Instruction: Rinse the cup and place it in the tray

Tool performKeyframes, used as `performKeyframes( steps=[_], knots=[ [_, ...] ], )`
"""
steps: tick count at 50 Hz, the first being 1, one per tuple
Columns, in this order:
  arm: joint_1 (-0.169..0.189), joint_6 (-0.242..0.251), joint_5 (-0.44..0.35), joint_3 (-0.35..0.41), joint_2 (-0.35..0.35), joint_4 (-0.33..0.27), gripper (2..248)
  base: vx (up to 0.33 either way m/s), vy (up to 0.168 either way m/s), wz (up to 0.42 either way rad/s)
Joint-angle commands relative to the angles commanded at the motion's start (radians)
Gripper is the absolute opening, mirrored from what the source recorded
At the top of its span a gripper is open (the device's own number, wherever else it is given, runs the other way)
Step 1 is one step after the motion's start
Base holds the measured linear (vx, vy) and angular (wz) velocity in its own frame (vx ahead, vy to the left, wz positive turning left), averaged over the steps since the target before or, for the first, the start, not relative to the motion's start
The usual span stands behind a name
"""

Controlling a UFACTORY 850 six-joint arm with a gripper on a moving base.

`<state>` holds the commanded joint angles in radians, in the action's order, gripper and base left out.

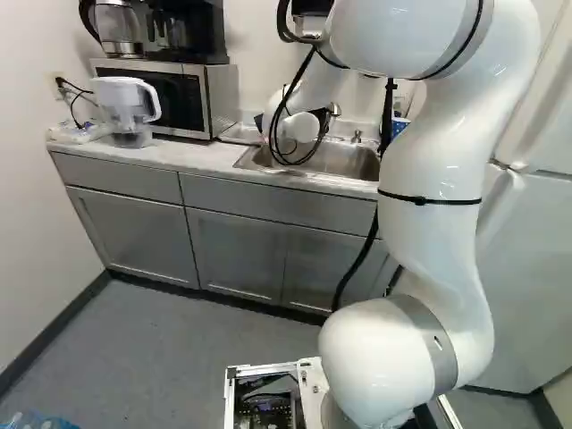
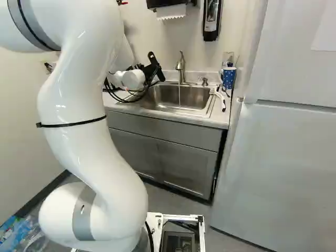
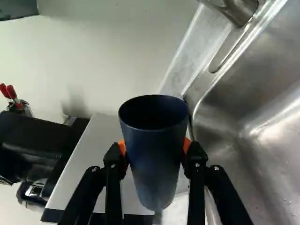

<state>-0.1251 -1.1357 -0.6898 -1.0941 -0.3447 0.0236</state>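
Right base view: white arm climbs from its base joint, folds over high up, and the wrist drops toward the left end of the sink. Black gripper is up above the counter there. Wrist view has the dark blue cup pinched between both orange pads, one each side, mouth uncovered.

Edges: sink rim runs close by the cup, basin opening to its right. Faucet stands at the far rim, right of the gripper, thin stream of water running into the basin. Wall behind. Left side is tight: microwave on the tabletop, coffee maker on top. More room right, over the basin, up to the blue dotted cup near the fridge.
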Motion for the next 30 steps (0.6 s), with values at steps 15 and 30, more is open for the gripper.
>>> performKeyframes(
  steps=[15, 30],
  knots=[
    [0.0, 0.158, 0.0, 0.0, 0.0, 0.0, 125, 0.0, 0.0, 0.0],
    [0.0, 0.315, 0.0, 0.0, 0.0, 0.0, 125, 0.0, 0.0, 0.0]
  ],
)
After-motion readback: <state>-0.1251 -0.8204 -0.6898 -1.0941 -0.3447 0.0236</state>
